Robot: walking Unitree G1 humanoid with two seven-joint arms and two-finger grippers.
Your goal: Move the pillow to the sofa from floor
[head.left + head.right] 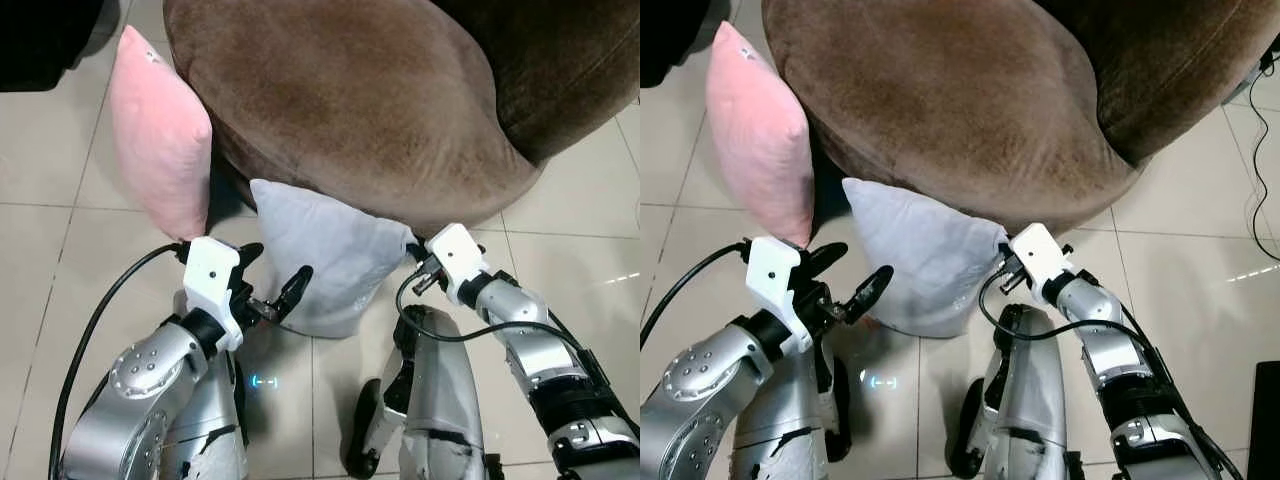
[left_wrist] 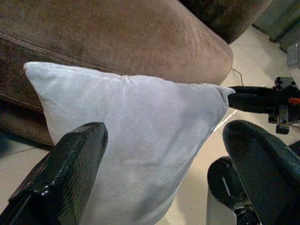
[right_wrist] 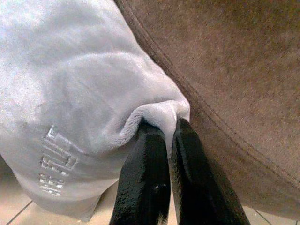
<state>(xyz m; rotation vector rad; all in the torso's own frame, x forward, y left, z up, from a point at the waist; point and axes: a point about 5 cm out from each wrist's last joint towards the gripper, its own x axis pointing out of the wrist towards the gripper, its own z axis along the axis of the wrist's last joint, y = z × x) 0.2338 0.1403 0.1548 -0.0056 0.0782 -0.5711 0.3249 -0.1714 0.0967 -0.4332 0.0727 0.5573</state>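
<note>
We see grey pillow (image 1: 325,262) upright against sofa (image 1: 370,100), right gripper (image 3: 165,133) pinching its top corner, left gripper (image 1: 272,280) spread beside it

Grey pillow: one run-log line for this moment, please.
grey pillow: leaning on sofa | right gripper: shut on corner | left gripper: open, beside it

Embossed lettering on the grey pillow, too unclear for me to read

I see raised, silvery letters pressed into the plush of the grey pillow (image 3: 70,84), two short rows running sideways, below and to one side of the corner pinched between the right gripper (image 3: 161,129) fingers; I cannot make out the word. I find no other text anywhere.
</note>
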